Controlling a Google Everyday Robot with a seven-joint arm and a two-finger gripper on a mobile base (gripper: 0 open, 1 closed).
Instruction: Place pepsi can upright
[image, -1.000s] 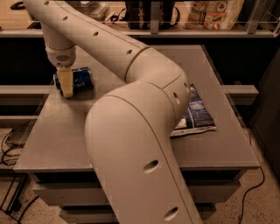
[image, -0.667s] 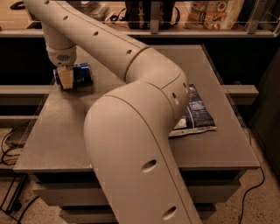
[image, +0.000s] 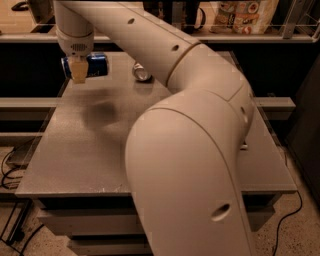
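Since approx. 1 s ago the pincer (image: 79, 72) has come up w/ the pepsi can (image: 97, 65). Before, the can was low on the counter (image: 75, 150) at its left rear; now we see it raised, apparently clear of the surface, w/ a soft dark shadow (image: 102, 112) on the counter nearer to us. The snack bag seen earlier on the right side is now hidden behind the arm (image: 190, 130).

Pincer sits at upper left of the view, over the counter's far left corner, pointing down and pinching the pepsi can. One tan finger (image: 78, 70) crosses the can's front; the other is behind it, out of sight. The can lies on its side in the grip, long axis running left-right, blue body sticking out to the right of the finger and a bit to the left.

We also see a second can (image: 141, 73) lying on the counter near the rear edge, silver end facing us, right of the pepsi can and apart from it, partly behind the arm.

Arm fills the centre & right of the view. Printed bags (image: 245, 11) stand on a shelf at the back. Cables (image: 10, 172) lie on the floor at left.
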